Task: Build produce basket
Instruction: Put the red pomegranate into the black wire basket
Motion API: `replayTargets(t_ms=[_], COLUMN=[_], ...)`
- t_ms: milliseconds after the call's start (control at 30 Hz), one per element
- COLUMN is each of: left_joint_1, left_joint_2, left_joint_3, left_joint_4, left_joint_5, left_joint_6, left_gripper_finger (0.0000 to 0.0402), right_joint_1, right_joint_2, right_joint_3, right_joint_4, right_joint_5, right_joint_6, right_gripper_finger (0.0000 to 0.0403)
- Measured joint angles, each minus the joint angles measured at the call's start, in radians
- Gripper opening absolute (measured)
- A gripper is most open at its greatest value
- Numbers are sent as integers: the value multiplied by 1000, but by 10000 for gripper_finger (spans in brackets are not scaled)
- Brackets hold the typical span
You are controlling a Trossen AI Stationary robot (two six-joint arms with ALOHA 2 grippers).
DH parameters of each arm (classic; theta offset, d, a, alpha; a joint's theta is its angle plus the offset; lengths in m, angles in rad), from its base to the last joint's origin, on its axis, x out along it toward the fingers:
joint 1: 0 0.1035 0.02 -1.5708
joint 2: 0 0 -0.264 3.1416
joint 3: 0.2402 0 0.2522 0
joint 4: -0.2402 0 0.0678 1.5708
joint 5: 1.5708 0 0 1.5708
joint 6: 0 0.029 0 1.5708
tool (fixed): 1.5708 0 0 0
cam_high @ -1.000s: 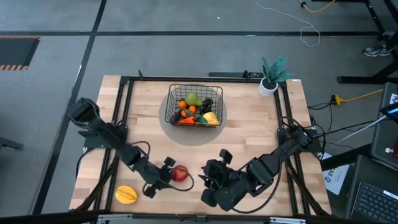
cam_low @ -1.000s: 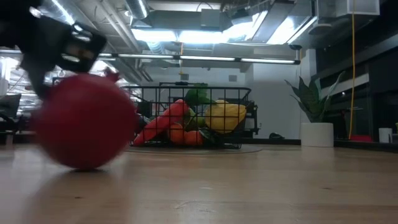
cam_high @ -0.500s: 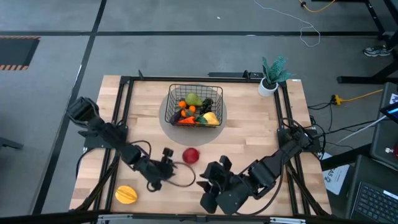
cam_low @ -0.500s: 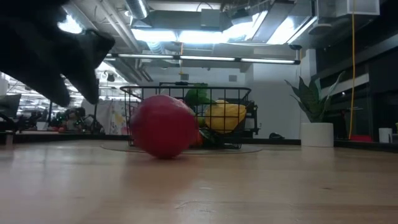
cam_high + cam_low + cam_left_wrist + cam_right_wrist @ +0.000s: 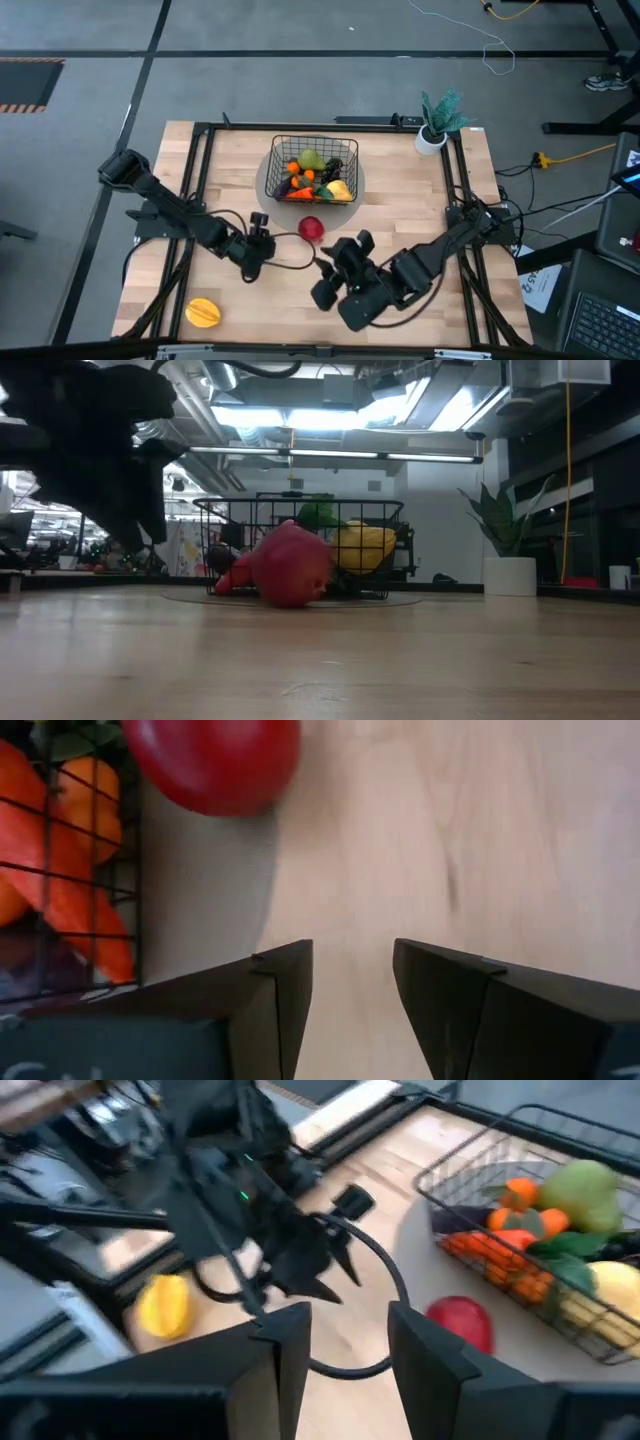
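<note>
The black wire basket [image 5: 312,170] stands on a grey round mat at the table's far middle and holds several toy fruits and vegetables. The red apple [image 5: 311,229] lies on its side on the mat's near edge, just before the basket; it also shows in the low view [image 5: 292,565] and the left wrist view [image 5: 212,760]. A yellow-orange fruit [image 5: 203,312] lies near the front left corner. My left gripper [image 5: 265,238] is open and empty, left of the apple and apart from it [image 5: 350,995]. My right gripper [image 5: 336,268] is open and empty, near of the apple [image 5: 345,1342].
A small white pot with a teal plant [image 5: 437,125] stands at the far right corner. A black cable loops above the table between the two grippers [image 5: 295,265]. A black frame runs along the table's edges [image 5: 200,150].
The apple has rolled from beside my left gripper, near the front, toward the far edge, and now lies just before the basket. My left gripper has gone after it toward the far edge. My right gripper has also moved a little toward the far edge.
</note>
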Motion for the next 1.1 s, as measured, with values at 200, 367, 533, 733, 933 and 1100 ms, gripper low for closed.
replayTargets(t_ms=[200, 367, 533, 733, 933, 1100], left_joint_1=[67, 105, 129, 136, 135, 134], left_joint_2=[-4, -4, -4, -4, -8, -73], left_joint_3=[0, 0, 0, 0, 0, 0], left_joint_4=[-10, -40, -131, -149, -190, -277], left_joint_5=[10, 11, 11, 11, 3, 0], left_joint_6=[-29, -12, -13, -13, -13, -20], left_gripper_finger=[133, 133, 133, 133, 133, 133], right_joint_1=[-49, -76, -79, -85, -85, -96], right_joint_2=[39, 70, 93, 96, 96, 96], right_joint_3=[0, 0, 0, 0, -1, 0], right_joint_4=[-35, -113, -211, -315, -389, -394], right_joint_5=[-62, -170, -174, -175, -175, -175], right_joint_6=[4, 4, 15, 168, 239, 238], right_gripper_finger=[124, 124, 124, 124, 124, 124])
